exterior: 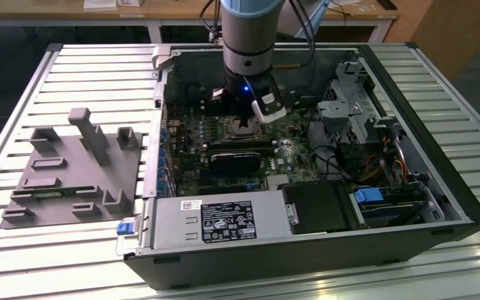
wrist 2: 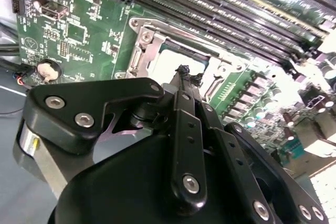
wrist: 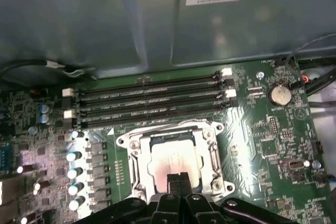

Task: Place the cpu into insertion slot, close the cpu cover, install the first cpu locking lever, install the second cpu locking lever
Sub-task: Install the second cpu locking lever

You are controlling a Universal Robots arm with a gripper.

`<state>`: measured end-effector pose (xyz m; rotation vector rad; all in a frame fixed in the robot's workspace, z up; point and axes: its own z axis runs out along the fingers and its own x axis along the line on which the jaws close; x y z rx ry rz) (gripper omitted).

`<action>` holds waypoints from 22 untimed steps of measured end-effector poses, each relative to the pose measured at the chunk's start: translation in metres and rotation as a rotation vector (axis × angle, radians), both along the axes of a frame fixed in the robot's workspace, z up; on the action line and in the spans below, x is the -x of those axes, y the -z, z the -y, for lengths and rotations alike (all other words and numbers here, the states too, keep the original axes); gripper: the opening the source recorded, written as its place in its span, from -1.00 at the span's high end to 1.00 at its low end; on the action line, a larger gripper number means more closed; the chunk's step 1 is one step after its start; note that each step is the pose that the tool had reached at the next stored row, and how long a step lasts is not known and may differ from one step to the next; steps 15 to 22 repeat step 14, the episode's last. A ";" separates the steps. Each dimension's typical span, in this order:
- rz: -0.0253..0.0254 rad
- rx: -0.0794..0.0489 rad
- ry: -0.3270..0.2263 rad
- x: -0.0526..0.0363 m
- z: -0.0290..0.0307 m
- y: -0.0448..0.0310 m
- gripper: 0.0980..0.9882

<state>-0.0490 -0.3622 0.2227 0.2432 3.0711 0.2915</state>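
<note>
Over square metal-rimmed insertion slot [wrist: 173, 163], dull silvery cpu [wrist: 173, 162], black claw [wrist: 178, 178] closed

The exterior view looks down from above and afar onto the open computer case [exterior: 407, 187]. Both wrist views ride close over the motherboard [wrist: 273, 129], sharing the insertion slot [wrist 2: 157, 59] [wrist: 173, 156] and memory slots [wrist: 149, 100] [wrist 2: 220, 19] from opposite sides.

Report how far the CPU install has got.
Done: the cpu lies flat in the insertion slot, with the metal cpu cover framing it. In hand: nothing; the gripper is shut just above the chip's edge. Left: whether either locking lever is latched cannot be told from these views.
</note>
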 end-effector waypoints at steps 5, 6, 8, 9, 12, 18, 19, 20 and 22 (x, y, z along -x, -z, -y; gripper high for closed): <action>-0.0001 0.027 0.001 -0.0025 -0.0079 0.0000 0.98; 0.0000 0.031 0.001 -0.0028 -0.0095 0.0001 0.98; -0.0001 0.033 0.001 -0.0028 -0.0105 0.0000 0.98; 0.0000 0.033 0.001 -0.0028 -0.0105 0.0001 0.98; -0.0001 0.033 0.001 -0.0028 -0.0106 0.0000 0.98; 0.0000 0.033 0.002 -0.0028 -0.0107 0.0001 0.98; 0.0000 0.033 0.002 -0.0028 -0.0107 0.0001 0.98; 0.0000 0.033 0.002 -0.0028 -0.0107 0.0001 0.98; 0.0000 0.033 0.002 -0.0028 -0.0107 0.0001 0.98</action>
